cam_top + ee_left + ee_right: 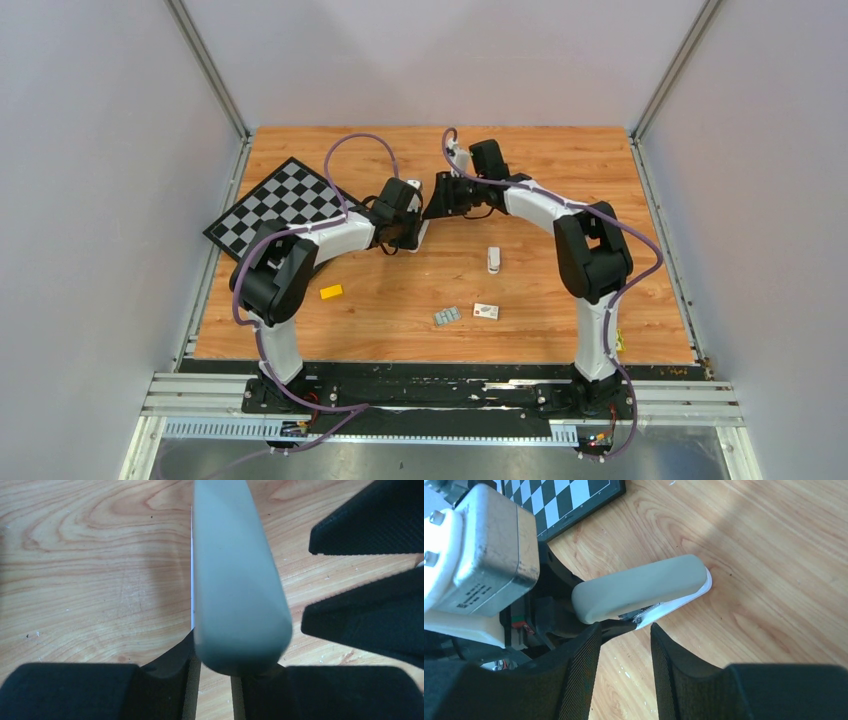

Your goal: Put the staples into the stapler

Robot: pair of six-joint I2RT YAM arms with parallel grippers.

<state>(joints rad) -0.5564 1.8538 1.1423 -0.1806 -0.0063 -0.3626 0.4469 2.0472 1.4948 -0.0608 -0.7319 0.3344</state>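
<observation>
The stapler (639, 587) is a slim grey bar with a white base. It rests on the wooden table, and a bit of its metal channel shows between top and base. My left gripper (212, 687) is shut on its lower end; the grey top (235, 580) fills the left wrist view. In the top view the left gripper (408, 234) and stapler (421, 233) are at mid-table. My right gripper (624, 630) is open, its tips just at the stapler's near end, touching nothing, and it faces the left one (434, 206). The staples (446, 316) lie as grey strips near the front.
A tiny white box (486, 311) lies beside the staples. A small white-and-grey object (493, 260) lies right of centre. A yellow block (331, 292) lies front left. A checkerboard (280, 203) lies at the back left, its corner in the right wrist view (569, 500).
</observation>
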